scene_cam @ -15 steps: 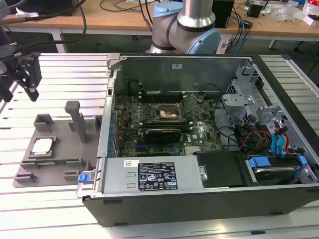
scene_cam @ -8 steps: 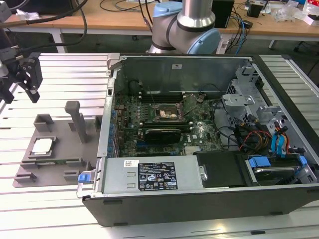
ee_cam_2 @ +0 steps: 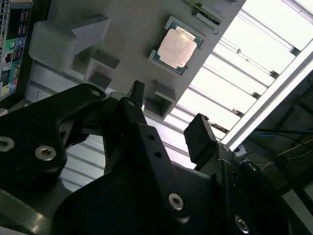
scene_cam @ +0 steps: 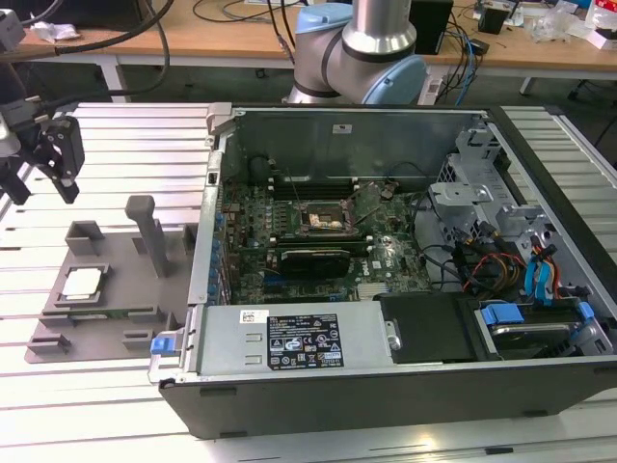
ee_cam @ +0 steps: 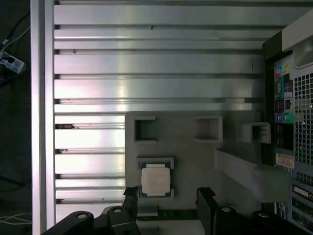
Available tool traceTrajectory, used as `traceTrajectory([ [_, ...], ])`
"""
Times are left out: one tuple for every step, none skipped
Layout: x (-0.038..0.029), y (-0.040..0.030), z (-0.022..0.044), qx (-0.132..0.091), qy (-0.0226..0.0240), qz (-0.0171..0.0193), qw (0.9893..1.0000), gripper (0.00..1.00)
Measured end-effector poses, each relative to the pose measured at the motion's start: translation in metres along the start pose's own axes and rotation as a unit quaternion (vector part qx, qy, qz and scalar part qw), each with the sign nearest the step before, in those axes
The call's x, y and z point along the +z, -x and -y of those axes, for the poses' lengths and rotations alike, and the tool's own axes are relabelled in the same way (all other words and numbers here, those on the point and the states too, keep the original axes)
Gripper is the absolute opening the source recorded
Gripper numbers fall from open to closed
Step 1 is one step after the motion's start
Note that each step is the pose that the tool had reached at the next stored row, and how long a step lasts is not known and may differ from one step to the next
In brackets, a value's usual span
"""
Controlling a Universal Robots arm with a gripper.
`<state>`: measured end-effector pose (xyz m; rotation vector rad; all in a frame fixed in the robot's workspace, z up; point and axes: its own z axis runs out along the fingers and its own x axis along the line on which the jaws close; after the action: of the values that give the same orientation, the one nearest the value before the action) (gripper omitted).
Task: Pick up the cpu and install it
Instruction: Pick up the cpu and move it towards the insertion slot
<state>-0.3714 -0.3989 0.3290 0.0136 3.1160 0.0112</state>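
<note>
The cpu (scene_cam: 82, 282), a small square chip with a pale silver top, lies flat in a recess of the grey fixture plate (scene_cam: 116, 333) on the exterior view's left. It also appears as the cpu (ee_cam_2: 178, 46) in the second wrist view and the cpu (ee_cam: 155, 178) in the first. My gripper (scene_cam: 40, 188) hangs above the slatted table, up and to the left of the chip, apart from it. In both wrist views the gripper (ee_cam_2: 168, 117) (ee_cam: 167, 200) is open, with nothing between its black fingers (ee_cam: 205, 203).
The open computer case (scene_cam: 386, 367) fills the middle and right, its dark socket (scene_cam: 323, 217) on the green board. The fixture carries a tall grey post (scene_cam: 145, 227), low blocks and a thin green strip (scene_cam: 106, 313). The arm's base (scene_cam: 362, 58) stands behind the case.
</note>
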Motion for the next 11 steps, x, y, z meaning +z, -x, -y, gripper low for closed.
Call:
traceTrajectory([
  [0.0007,0.0000,0.0000,0.000,0.0000,0.0000,1.0000,0.60],
  [0.0012,0.0000,0.0000,0.000,0.0000,0.0000,1.0000,0.60],
  [0.0020,0.0000,0.0000,0.000,0.0000,0.0000,1.0000,0.60],
  [0.0025,0.0000,0.0000,0.000,0.0000,0.0000,1.0000,0.60],
  [0.0035,-0.0001,0.0000,0.000,0.0000,0.0000,1.0000,0.60],
  [0.0054,-0.0001,0.0000,0.000,0.0000,0.0000,1.0000,0.60],
  [0.0065,-0.0002,0.0000,0.000,0.0000,0.0000,1.0000,0.60],
  [0.0075,-0.0002,0.0000,0.000,0.0000,0.0000,1.0000,0.60],
  [0.0080,-0.0002,0.0001,0.000,0.0000,0.0000,1.0000,0.60],
  [0.0084,-0.0002,0.0001,0.000,0.0000,0.0000,1.0000,0.60],
  [0.0094,-0.0002,0.0001,0.000,0.0000,0.0000,1.0000,0.60],
])
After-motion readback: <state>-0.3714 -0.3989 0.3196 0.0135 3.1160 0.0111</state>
